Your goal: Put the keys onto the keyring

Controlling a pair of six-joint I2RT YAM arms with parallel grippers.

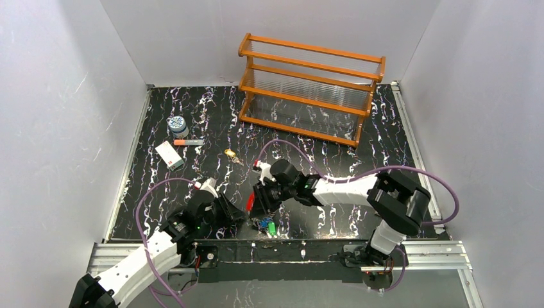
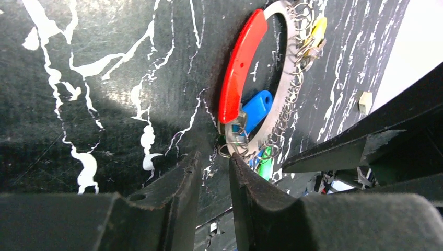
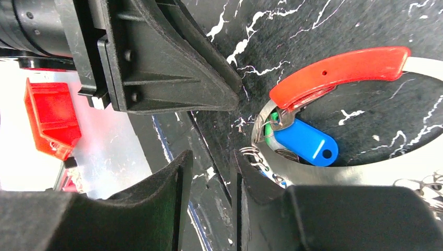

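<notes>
Just beside the narrowly parted, empty left gripper and right gripper lies the keyring

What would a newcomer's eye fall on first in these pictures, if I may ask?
The curved red piece of the keyring stands out most, lying on the black marbled table near its front edge, with a blue key inside the loop. The left claw and right claw sit close to it from either side. An orange wooden rack stands at the back.
</notes>
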